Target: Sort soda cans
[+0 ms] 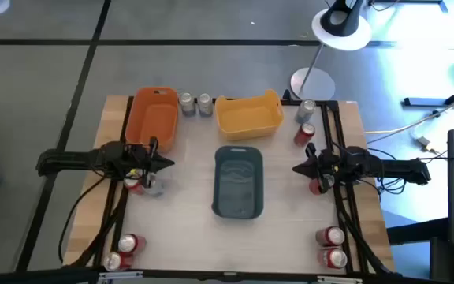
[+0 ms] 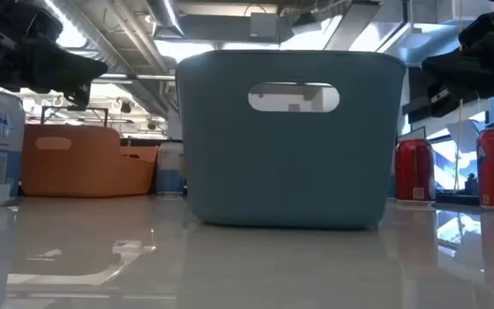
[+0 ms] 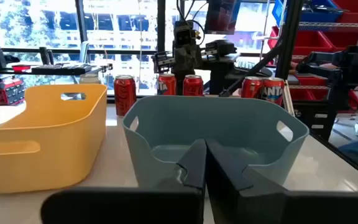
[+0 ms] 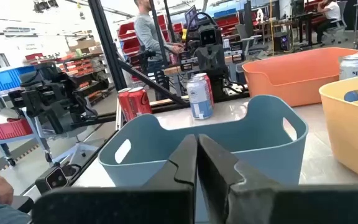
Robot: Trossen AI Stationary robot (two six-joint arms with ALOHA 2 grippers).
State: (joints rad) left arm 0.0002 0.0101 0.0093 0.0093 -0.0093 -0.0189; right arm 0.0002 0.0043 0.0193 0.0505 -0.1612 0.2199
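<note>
From above we see the worktop with three bins: an orange bin at the far left, a yellow bin at the far centre, and a blue-grey bin in the middle — all three with no cans inside as far as we can tell. The soda cans lie scattered around them: two silver ones between the orange and yellow bins, a silver and a red one beyond the right arm, two red ones at the near left corner, two more at the near right corner, and a few partly hidden under each arm. The left pincer hovers left of the blue-grey bin, its fingers pressed together and holding nothing; the right pincer faces it from the bin's right side — likewise closed and empty. In the right wrist view we note a person standing in the room behind.
</note>
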